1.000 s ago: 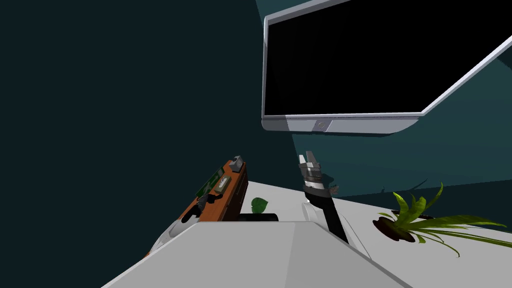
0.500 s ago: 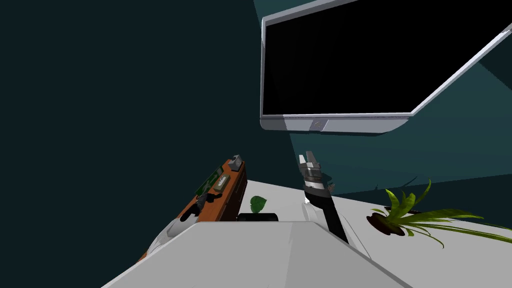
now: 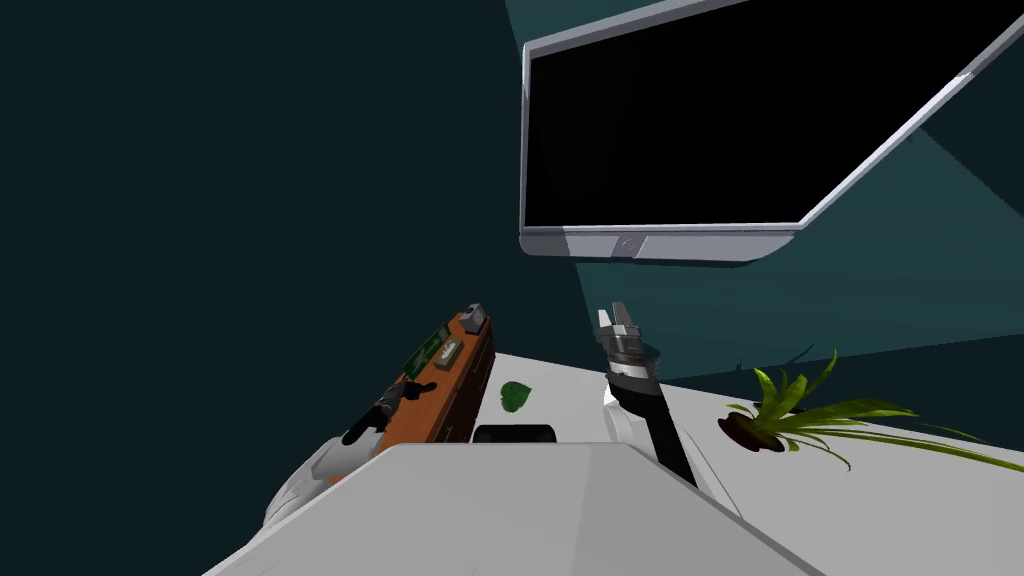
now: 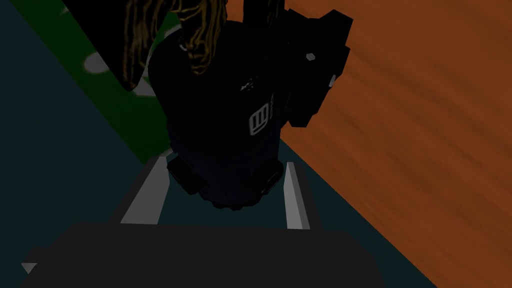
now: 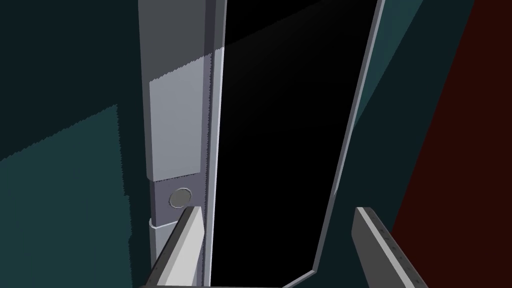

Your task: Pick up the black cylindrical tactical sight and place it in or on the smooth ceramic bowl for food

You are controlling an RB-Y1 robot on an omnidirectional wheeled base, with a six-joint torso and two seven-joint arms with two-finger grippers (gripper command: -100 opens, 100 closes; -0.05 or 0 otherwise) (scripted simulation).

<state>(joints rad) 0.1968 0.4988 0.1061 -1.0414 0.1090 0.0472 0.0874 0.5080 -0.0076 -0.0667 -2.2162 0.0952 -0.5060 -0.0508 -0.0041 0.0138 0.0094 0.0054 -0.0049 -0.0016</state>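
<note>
Head view, orange cabinet (image 3: 432,378), teal wall (image 3: 700,310), left tool (image 4: 223,162) gripping sight (image 4: 220,110)

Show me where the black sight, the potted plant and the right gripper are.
black sight (image 4: 220,125): left wrist view, on its dark body.
potted plant (image 3: 790,405): head view, on its green leaves.
right gripper (image 3: 614,314): head view, between its fingertips.

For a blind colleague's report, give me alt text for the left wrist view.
Left gripper shut on the end of a black cylindrical sight, a grey finger pressing each side. Behind it, an orange-brown wooden top and a green strip with white spots.
</note>
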